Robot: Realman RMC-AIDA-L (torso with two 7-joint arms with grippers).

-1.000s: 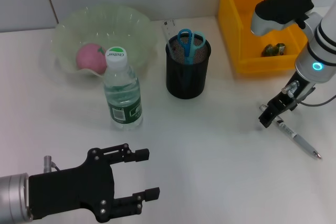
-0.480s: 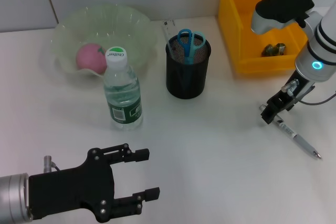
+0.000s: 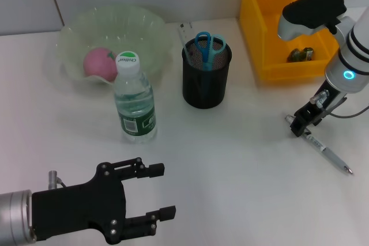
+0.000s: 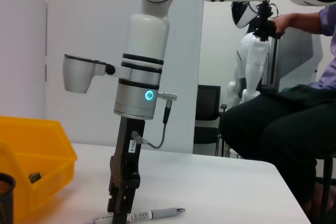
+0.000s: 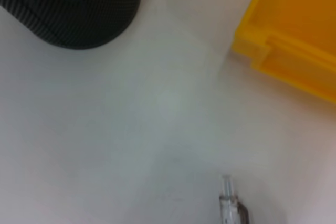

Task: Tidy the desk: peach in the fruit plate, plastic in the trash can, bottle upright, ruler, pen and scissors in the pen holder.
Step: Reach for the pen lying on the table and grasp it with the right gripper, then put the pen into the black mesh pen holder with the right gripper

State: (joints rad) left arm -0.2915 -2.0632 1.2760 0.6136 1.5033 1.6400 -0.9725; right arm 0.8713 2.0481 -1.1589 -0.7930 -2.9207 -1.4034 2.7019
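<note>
Right gripper [image 3: 300,126] low over pen [image 3: 324,151] near desk's right edge, at pen's inner end; fingers are about half open and closing, not yet clamped. Risk: contact so near pen's end may tip or roll it toward edge, or pinch desk [image 3: 230,159]. Since earlier frame: gripper shifted slightly downward at pen. Left gripper [image 3: 155,191] parked at front edge, fingers spread, empty.

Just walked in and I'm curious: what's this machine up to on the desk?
It is tidying. The right pincer is down at one end of the pen lying on the table, near the yellow bin. The peach sits in the fruit plate, the bottle stands upright, and the scissors are in the pen holder. The left pincer waits open.
</note>
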